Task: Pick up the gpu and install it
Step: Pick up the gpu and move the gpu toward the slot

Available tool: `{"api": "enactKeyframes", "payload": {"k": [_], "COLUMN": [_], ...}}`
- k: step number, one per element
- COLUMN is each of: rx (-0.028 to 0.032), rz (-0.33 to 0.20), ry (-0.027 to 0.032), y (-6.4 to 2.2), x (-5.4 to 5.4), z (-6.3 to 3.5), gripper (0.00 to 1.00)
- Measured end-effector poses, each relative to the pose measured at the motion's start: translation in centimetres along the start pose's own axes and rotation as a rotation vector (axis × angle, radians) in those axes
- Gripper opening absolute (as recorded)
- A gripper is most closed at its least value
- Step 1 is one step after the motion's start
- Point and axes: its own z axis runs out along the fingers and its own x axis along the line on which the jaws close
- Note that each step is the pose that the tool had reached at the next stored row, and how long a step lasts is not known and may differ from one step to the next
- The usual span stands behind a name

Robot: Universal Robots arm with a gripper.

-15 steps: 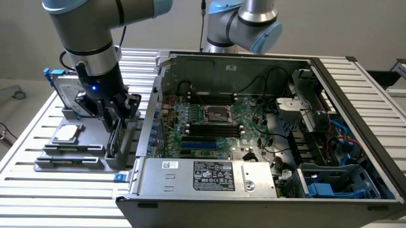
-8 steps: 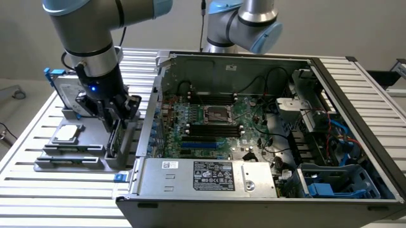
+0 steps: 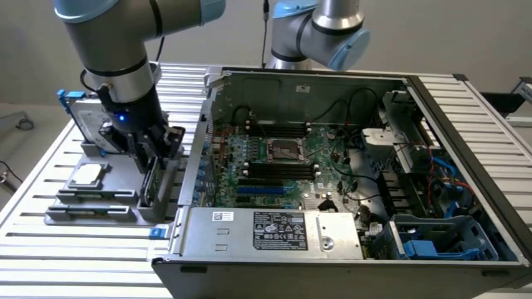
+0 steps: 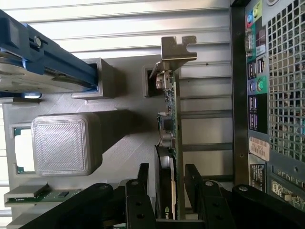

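The arm (image 3: 108,37) is made of round silver-grey metal tubes with pale blue caps (image 3: 341,47) on its joints. A thin black cable (image 3: 161,48) runs beside the tube. The wrist end is a black block with a small blue light (image 3: 122,116). The gripper (image 4: 167,175) is matte black throughout — flat, angular fingers (image 4: 143,179) on hinged bars, each bar studded with round screws (image 4: 206,183).
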Motion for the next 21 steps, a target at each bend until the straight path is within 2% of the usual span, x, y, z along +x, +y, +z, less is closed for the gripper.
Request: {"api": "enactKeyframes", "payload": {"k": [4,7,21], "rx": [-0.0102,-0.0147,-0.0146], "rz": [0.000,-0.003,-0.033], "ry": [0.0013,0.0034,0.0095], "y": [-0.12,-0.19,-0.27], "x": [-0.01,-0.01,-0.14], "z": [0.00,0.00,0.00], "gripper": [0.44,0.44,0.42]}}
